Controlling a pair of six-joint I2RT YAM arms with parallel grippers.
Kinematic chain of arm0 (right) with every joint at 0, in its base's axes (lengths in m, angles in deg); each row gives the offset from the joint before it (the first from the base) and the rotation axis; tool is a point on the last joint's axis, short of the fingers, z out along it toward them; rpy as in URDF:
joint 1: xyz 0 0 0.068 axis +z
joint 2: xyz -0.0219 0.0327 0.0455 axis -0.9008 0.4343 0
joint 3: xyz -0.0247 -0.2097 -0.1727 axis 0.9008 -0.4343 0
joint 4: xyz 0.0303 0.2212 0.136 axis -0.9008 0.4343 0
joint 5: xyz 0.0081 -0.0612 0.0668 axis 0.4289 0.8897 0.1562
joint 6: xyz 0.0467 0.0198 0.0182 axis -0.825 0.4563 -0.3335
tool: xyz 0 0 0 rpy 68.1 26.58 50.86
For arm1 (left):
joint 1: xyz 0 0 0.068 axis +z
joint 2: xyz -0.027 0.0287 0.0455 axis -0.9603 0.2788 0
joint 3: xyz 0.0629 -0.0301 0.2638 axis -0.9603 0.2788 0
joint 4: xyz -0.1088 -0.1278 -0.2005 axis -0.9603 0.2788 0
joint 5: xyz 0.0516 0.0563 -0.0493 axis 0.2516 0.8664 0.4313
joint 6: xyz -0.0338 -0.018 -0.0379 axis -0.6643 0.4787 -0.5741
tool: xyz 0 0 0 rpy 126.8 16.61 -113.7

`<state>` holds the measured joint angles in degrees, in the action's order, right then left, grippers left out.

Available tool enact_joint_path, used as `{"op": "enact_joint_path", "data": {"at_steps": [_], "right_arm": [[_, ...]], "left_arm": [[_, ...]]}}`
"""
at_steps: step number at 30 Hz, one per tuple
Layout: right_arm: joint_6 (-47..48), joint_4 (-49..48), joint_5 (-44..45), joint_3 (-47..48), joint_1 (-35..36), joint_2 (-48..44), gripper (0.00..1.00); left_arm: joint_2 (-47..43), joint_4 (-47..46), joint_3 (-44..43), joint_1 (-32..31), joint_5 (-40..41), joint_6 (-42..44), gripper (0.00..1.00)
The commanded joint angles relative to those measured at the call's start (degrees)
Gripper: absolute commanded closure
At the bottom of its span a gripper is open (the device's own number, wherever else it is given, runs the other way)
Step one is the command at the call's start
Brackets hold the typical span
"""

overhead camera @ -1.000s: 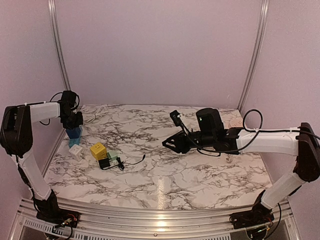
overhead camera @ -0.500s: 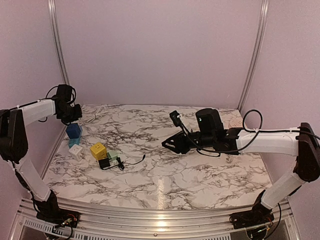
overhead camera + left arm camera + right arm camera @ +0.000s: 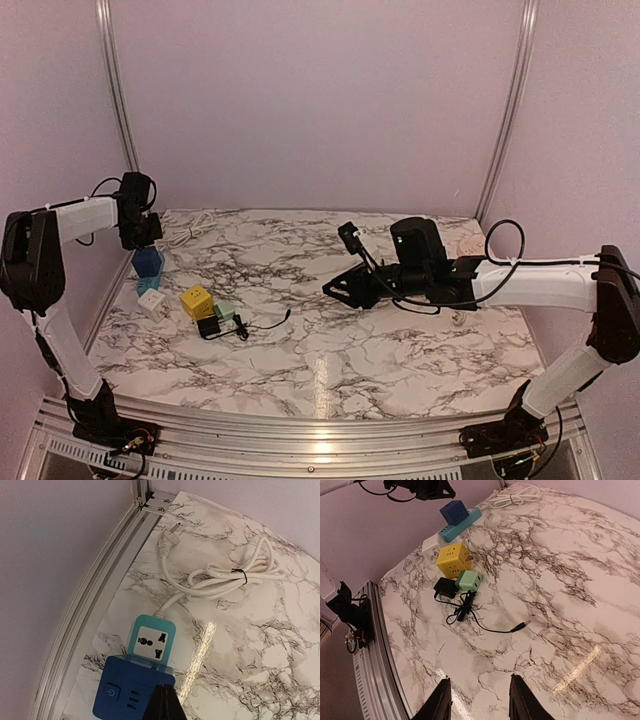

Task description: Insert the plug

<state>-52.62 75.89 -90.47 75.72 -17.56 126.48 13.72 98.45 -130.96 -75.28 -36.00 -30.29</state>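
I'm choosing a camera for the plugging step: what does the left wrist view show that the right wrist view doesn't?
Only left wrist: the teal power strip's free socket face and the plug ending the white cord. Only right wrist: the yellow cube, green cube, white cube, black adapter with its thin cable, and the open right pincer. Both: the teal power strip, the blue cube sitting on it, the coiled white cord, the marble table.

Glossy marbled table (image 3: 400, 340), smooth plastic power strip (image 3: 151, 641)
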Motion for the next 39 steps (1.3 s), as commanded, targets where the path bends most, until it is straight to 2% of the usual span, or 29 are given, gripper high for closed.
{"op": "enact_joint_path", "data": {"at_steps": [1,13,28,34,39], "right_arm": [[0.4,0.4,0.9,0.7,0.5,-0.4,0.63],[0.9,1.7,1.0,2.1,0.5,0.1,0.63],[0.8,1.5,1.2,1.9,0.4,0.3,0.63],[0.8,1.1,1.2,1.6,0.5,0.0,0.63],[0.7,1.0,1.1,1.3,0.5,-0.1,0.63]], "left_arm": [[3.5,3.6,2.1,0.2,2.5,-1.8,1.0],[4.9,4.0,4.1,0.7,1.2,-4.1,1.0],[-0.2,-0.5,13.3,0.9,-2.1,-7.1,1.0],[-2.6,-1.0,14.5,0.9,-2.0,-7.6,1.0],[-0.3,-0.3,12.4,1.0,-2.3,-7.2,1.0]]}}
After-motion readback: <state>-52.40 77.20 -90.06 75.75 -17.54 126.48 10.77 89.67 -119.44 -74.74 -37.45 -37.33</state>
